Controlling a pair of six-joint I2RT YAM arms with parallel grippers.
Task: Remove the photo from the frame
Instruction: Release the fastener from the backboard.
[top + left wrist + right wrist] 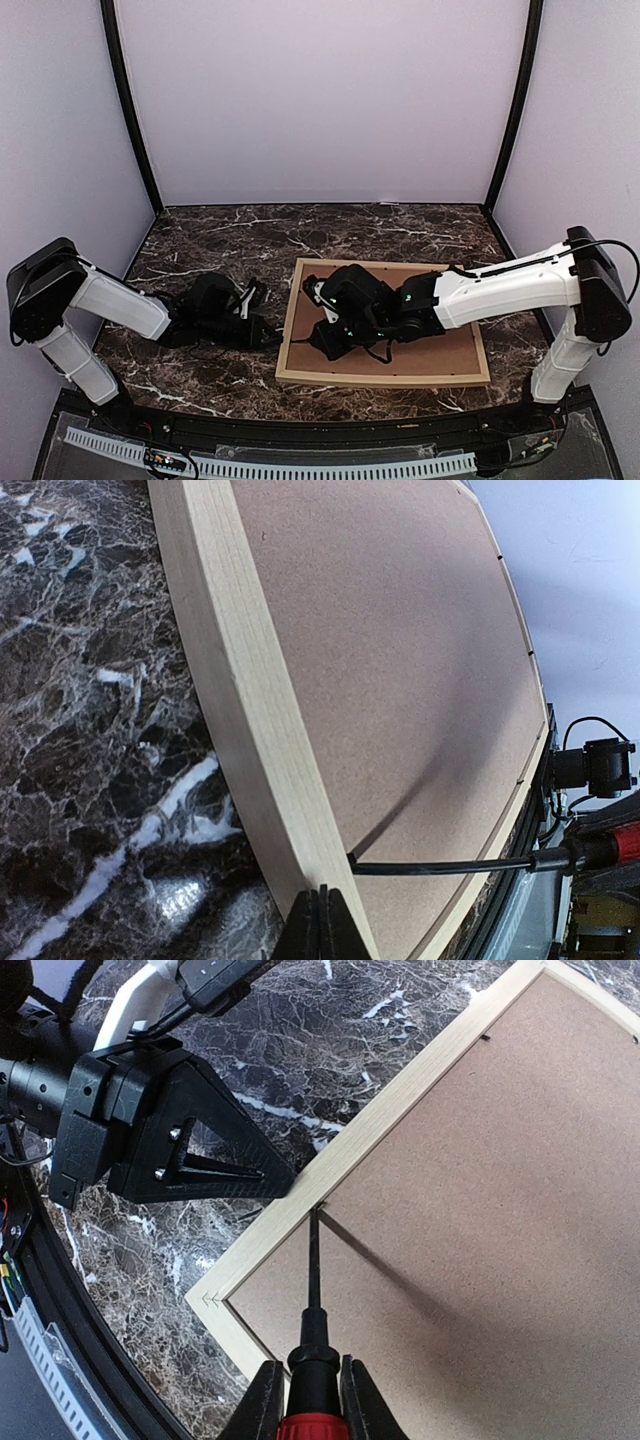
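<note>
The frame [380,378] is laid face down on the marble table [200,250], so that the brown backing board [440,350] is turned upward and its fastenings can be reached. The photo is not seen in any view; it is judged to be shut in beneath that board, inside the moulding. The left gripper [322,920] is clenched on nothing, and its tip is set against the outer face of the frame's left rail, apparently as a stop so that the frame is not pushed sideways. A screwdriver [313,1280] with a red handle is grasped by the right gripper [312,1385], the jaws being closed around the black collar. Its thin shaft is slanted down to the board, and the tip is brought to the seam where board meets rail, just opposite the left gripper. Whether a retaining tab is caught there cannot be told. Any prying push is thus thought to be met by the brace outside.
</note>
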